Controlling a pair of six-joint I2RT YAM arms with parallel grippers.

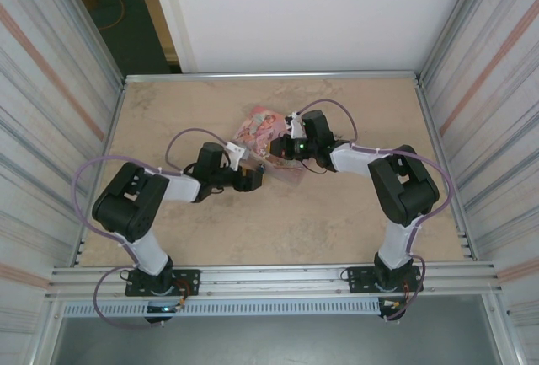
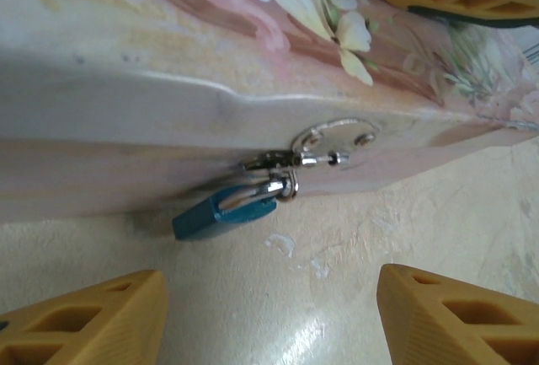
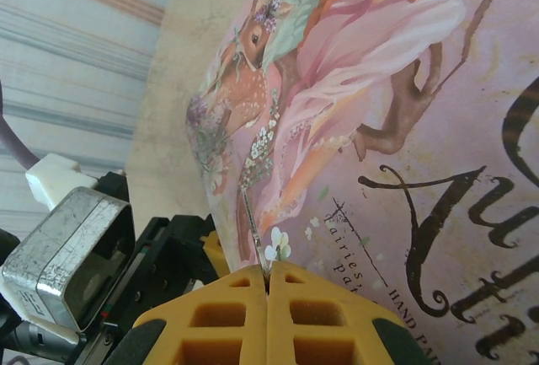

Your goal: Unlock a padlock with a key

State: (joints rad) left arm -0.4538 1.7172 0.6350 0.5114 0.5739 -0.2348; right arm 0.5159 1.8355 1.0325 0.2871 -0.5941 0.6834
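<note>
My left tool (image 2: 269, 285) is nearest the lens, its two yellow fingers (image 2: 93, 323) low at either edge and spread wide; it is released, with nothing between the fingers but bare surface (image 2: 278, 323). Just beyond that gap hangs the padlock (image 2: 223, 212); its blue body is tilted, low end to the left, close over the surface, though I cannot tell whether it touches; its silvery shackle is hooked through the hasp (image 2: 328, 142) on the front wall of the tin (image 2: 126, 87).

The tin lies flat on the surface, its pink painted lid up; a deer among flowers and dark lettering cover the lid.

My right tool (image 3: 268, 285) hangs over that lid, pads pressed together, clenched on the key (image 3: 251, 226); I see the key edge-on as a thin metal blade standing out from the seam between the pads, its tip close to the lid.

From above, both arms reach in toward the middle of the surface; the left tool is at the tin's near side, facing the padlock; the right tool is over the tin from the right; the two tools are near each other but apart.
</note>
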